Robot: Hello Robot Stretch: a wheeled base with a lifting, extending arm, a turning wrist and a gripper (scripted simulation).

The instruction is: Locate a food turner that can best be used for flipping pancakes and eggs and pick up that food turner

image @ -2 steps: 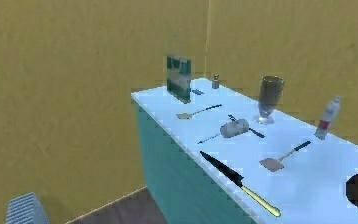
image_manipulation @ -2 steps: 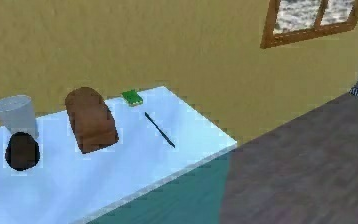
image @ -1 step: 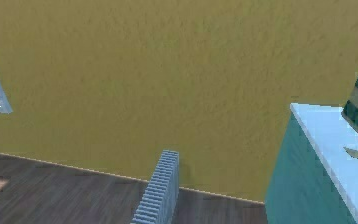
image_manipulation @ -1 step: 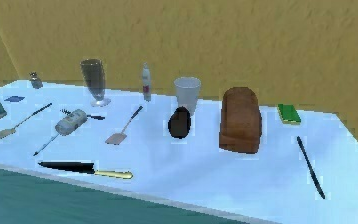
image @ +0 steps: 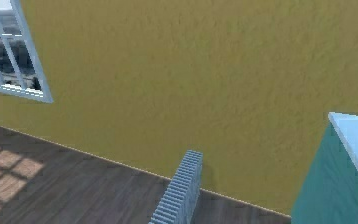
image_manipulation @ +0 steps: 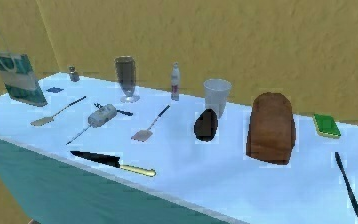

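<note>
Lying flat near the middle of the desk, the food turner looks like a slim tool with a pale, flat blade at its near end and a thin dark handle running away toward the far right. I judge it light and stiff. It sits low against the top, so the blade offers little to catch. The middle of the handle seems the better hold, though it may be smooth and slide. The end effector's state I cannot tell.

Just left of the turner lies a grey, bulbous utensil, and farther left a long pale spoon-like one. Nearer lies a dark-bladed knife with a yellow handle. Behind stand a clear glass and a small bottle. To the right are a white cup, a dark rounded lump and a brown, crusty loaf.
</note>
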